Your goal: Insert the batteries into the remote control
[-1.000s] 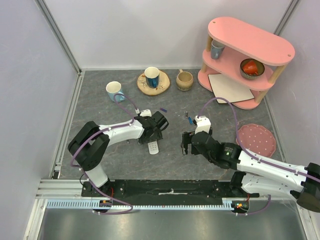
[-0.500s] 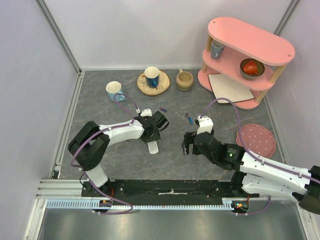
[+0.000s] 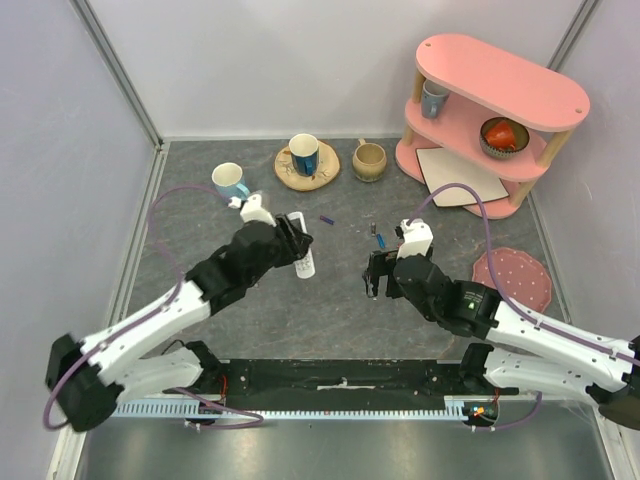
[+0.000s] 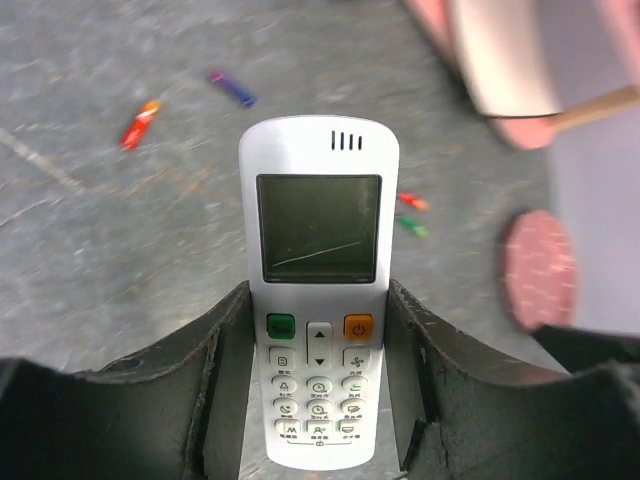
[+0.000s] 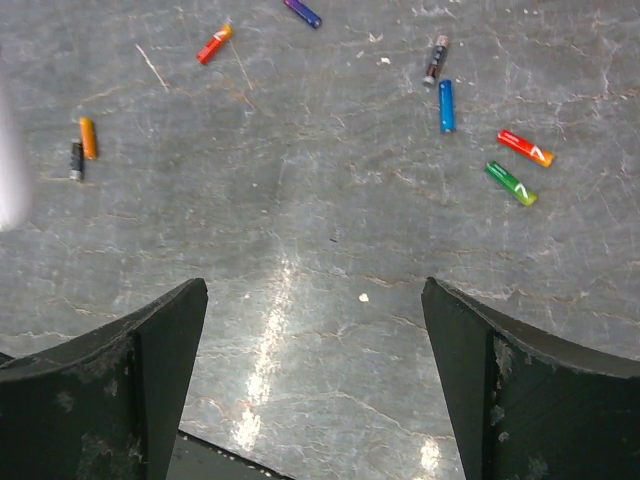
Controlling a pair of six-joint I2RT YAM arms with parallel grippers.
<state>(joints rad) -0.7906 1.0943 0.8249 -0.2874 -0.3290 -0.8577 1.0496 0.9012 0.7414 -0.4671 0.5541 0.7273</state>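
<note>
Moved: since a second ago my left arm has risen almost straight up, and the remote (image 4: 320,215) has come up off the table (image 5: 300,230) with it. My right arm has barely shifted.
Left gripper (image 4: 318,300): closed on the remote, one finger against each long side at the button end.
Remote: held above the table, with its screen and buttons facing my left wrist camera. The green and orange buttons sit between the fingertips, and the screen end sticks out beyond them. I cannot see its back.
Right gripper (image 5: 312,290): spread wide with nothing between the fingers, hanging over bare table near the middle.
Red battery (image 5: 214,43): lying on the table ahead of my right gripper, off to the left.
Purple battery (image 5: 302,12): on the table just beyond the red one, apart from it.
Dark battery (image 5: 436,58): on the table to the right, its near end just beside the far end of a blue battery (image 5: 446,105). I cannot tell if they touch.
Green battery (image 5: 511,183): on the table further right, near the blue one.
</note>
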